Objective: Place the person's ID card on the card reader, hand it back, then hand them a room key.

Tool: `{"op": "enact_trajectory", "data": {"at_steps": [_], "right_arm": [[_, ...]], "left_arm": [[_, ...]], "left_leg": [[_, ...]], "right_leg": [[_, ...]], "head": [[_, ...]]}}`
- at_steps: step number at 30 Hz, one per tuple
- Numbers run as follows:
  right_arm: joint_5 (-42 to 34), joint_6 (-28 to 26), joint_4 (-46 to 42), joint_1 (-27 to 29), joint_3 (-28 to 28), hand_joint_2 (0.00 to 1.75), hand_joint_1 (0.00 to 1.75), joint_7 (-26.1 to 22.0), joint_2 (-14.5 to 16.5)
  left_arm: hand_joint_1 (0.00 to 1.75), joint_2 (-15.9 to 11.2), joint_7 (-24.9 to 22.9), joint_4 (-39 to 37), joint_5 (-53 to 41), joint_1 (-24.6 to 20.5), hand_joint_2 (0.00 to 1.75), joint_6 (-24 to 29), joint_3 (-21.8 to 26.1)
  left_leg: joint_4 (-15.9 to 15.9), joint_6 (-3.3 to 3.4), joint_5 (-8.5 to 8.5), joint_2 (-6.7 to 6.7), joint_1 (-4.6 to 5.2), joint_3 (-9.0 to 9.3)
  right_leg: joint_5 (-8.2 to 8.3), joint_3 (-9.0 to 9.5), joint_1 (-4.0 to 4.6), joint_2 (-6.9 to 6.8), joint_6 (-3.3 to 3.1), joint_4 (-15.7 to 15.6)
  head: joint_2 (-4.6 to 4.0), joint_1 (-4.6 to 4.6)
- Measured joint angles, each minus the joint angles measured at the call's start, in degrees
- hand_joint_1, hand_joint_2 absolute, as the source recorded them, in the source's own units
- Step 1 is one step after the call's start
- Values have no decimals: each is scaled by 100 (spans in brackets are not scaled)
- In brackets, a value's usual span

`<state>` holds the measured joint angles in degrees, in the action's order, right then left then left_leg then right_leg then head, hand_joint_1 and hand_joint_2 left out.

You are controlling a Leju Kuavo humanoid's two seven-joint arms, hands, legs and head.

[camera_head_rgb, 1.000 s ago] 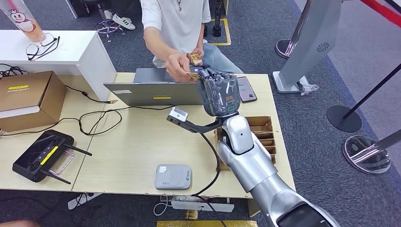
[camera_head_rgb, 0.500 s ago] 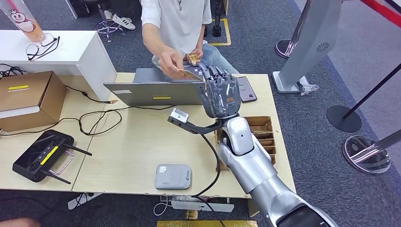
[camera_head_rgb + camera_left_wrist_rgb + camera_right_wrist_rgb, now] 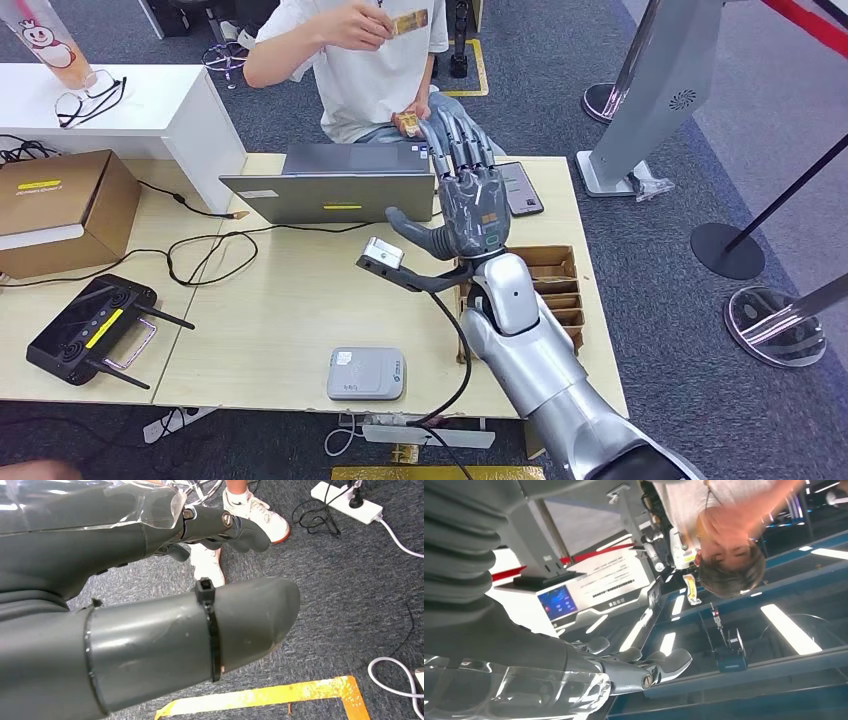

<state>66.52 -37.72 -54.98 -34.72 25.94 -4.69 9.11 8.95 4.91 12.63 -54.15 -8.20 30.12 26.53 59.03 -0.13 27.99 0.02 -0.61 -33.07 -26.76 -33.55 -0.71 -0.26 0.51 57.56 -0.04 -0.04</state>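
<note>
A person in a white shirt sits across the desk and holds the tan ID card up near their chest. My right hand is raised over the far edge of the desk with its fingers spread toward the person and nothing in it; the right wrist view shows the fingers stretched out. The grey card reader lies near the front edge of the desk with nothing on it. A cardboard tray of room keys sits to the right of my forearm. My left hand hangs over the carpet, holding nothing.
A grey laptop and a dark phone lie at the desk's far side. A black controller and a brown box occupy the left. A black cable runs from my wrist camera across the desk. Stanchion bases stand at the right.
The person has taken the ID card out of my right hand and lifted it away toward their chest. My right hand's fingers have spread out from the pinch.
</note>
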Motion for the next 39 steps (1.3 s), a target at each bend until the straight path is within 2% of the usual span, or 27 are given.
{"op": "enact_trajectory", "data": {"at_steps": [11, 19, 22, 26, 31, 39], "right_arm": [[-810, 582, -768, 437, -69, 0, 0, -468, -98], [-2326, 1283, -1654, 1025, -68, 0, 0, -1176, -230], [-2672, 1432, -2038, 1306, -63, 0, 0, -1331, -266], [-2594, 1479, -2458, 1595, -50, 0, 0, -1345, -355], [-2111, 1433, -2786, 1877, -44, 0, 0, -1227, -551], [-1292, 1210, -2773, 2101, -51, 0, 0, -989, -895]], "left_arm": [[0, -10, 14, 0, 79, 37, 0, 9, 14], [0, -38, 130, 0, 187, 125, 0, 39, 99], [0, -50, 176, 0, 209, 160, 0, 60, 122], [0, -57, 197, 0, 221, 197, 0, 67, 144], [0, -62, 209, 0, 236, 213, 0, 67, 212], [0, -65, 284, 0, 304, 253, 0, 84, 273]], "left_leg": [[0, 0, 0, 0, 0, 0], [0, 0, 1, 0, 0, 0], [-1, 0, 1, 0, 0, 0], [-1, 0, 1, 0, 0, -1], [-1, 0, 1, -1, 0, -1], [-1, 0, 1, 0, 0, -1]], "right_leg": [[-1, -1, 0, 0, 0, 0], [-1, -2, 0, 0, 0, 0], [-2, -2, 0, 0, 0, 0], [-2, -2, 0, 0, 0, 0], [-2, -1, 0, 0, 0, 0], [-2, -1, 0, 0, 0, -1]], "head": [[0, -1], [0, 0], [0, -1], [0, 0], [0, 0], [0, -1]]}}
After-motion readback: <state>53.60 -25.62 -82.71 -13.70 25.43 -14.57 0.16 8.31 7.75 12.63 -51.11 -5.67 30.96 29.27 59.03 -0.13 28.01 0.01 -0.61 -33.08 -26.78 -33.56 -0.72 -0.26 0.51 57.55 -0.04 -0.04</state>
